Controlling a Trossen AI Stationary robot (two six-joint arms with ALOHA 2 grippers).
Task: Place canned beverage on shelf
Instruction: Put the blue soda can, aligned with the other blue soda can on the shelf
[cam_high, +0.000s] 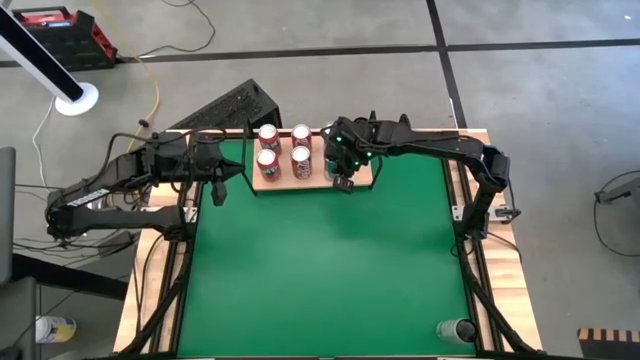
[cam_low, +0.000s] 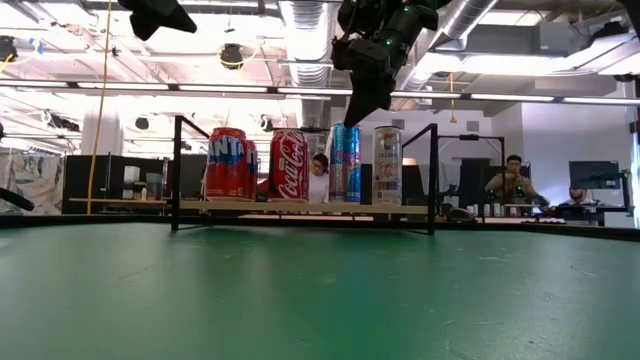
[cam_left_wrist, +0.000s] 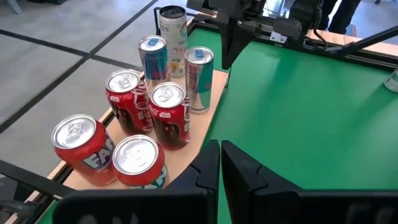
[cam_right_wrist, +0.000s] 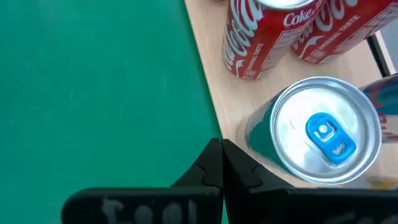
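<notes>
The green worktop (cam_high: 330, 270) carries the shelf (cam_high: 268, 183) at its far edge. On the shelf stand four red cans (cam_left_wrist: 168, 115) toward its left end and three slim cans (cam_left_wrist: 198, 78) toward its right end, all upright. The right hand (cam_high: 343, 183) hangs over the shelf's right end, fingers pressed together, holding nothing. The left hand (cam_high: 217, 193) waits just off the shelf's left end, likewise pressed together and empty.

Two Coke cans (cam_right_wrist: 273, 37) cut off at the right wrist frame edge; silver can (cam_right_wrist: 317, 134) partly cropped.
</notes>
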